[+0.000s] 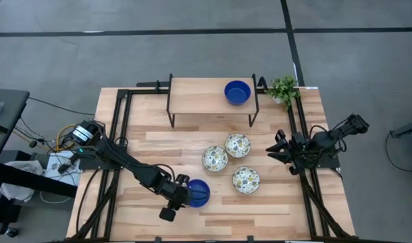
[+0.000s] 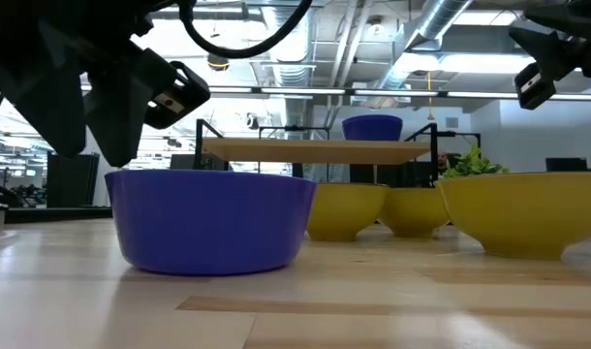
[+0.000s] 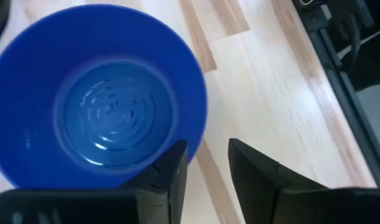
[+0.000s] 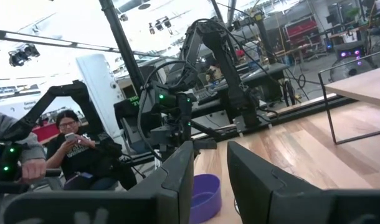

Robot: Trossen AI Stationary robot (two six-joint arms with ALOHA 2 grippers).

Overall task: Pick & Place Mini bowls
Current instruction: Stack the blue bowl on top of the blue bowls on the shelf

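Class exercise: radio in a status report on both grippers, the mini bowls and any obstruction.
Left gripper open beside blue bowl, nothing gripped. Right gripper idle at table's right edge, empty. Second blue bowl on shelf; three floral bowls mid-table. Nothing obstructing.

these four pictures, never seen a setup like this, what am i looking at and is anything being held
Two robot arms work at a wooden table, seen at one moment from overhead, from table height, and from a camera on each wrist. On the table: three patterned mini bowls in a cluster, a blue mini bowl near the front, and a plant at a back corner. A second blue bowl sits on a raised shelf. The left pincer is open beside the front blue bowl's rim, holding nothing. The right pincer waits at the right edge, empty.
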